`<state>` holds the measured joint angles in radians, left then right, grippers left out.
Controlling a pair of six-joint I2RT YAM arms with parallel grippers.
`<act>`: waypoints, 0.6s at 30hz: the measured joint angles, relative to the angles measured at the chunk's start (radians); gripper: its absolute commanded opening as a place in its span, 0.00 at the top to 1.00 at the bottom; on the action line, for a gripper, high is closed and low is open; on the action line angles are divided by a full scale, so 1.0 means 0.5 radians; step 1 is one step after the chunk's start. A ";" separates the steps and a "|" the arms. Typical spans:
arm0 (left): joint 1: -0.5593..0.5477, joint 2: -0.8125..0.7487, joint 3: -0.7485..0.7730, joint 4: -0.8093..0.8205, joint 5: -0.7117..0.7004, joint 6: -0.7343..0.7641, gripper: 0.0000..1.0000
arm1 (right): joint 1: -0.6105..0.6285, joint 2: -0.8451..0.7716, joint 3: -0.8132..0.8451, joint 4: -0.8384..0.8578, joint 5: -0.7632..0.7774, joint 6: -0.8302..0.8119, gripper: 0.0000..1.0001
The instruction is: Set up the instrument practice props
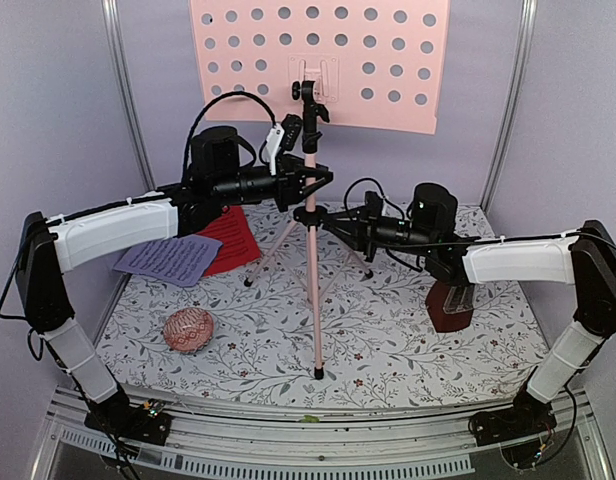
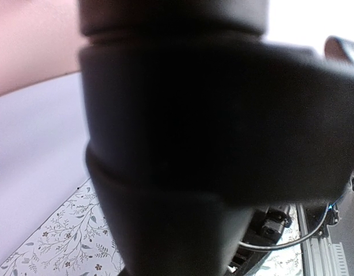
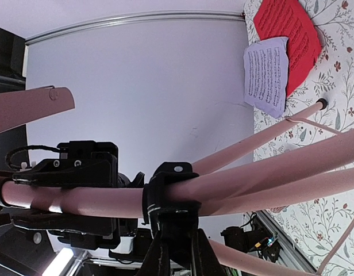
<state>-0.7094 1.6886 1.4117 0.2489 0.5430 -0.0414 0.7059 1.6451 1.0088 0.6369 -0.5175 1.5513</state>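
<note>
The tall pink music stand (image 1: 313, 290) stands upright in the middle of the table, on three thin legs spread wide. Its flat pink desk (image 1: 353, 115) is at the top, near the back wall, and has many round holes in it.

The left claw (image 1: 306, 183) is high up on the thin round pole (image 1: 312, 165). Its black fingers are closed on the pole from both sides. The left wrist camera shows mostly a big dark blur.

The right claw (image 1: 328, 218) is lower down, where the legs meet. In the right wrist view its two dark fingers are squeezed shut on the black collar (image 3: 168, 195) around the pole.

A lavender page (image 1: 168, 258) and a red page (image 1: 233, 235) lie flat at the back left. They are thin paper with small printed notes, and the lavender one partly covers the red one.

The small dark red metronome (image 1: 450, 308) sits on the right, under the right arm and well apart from the stand.

A bumpy, shiny pink ball (image 1: 188, 330) rests near the front left. The table cloth (image 1: 408, 350) is white with small leaves and flowers.
</note>
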 measured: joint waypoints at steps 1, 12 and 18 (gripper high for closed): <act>0.001 0.000 0.000 0.001 -0.002 0.000 1.00 | 0.002 -0.001 0.000 0.000 0.014 0.030 0.85; 0.002 0.000 -0.002 0.001 0.011 0.013 1.00 | 0.014 -0.108 -0.016 0.020 0.217 -0.252 0.43; 0.002 0.000 -0.002 0.000 0.023 0.031 1.00 | 0.008 -0.274 -0.116 0.148 0.378 -0.848 0.39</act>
<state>-0.7086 1.6886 1.4109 0.2489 0.5545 -0.0261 0.7101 1.5082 0.9508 0.7109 -0.3283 1.1275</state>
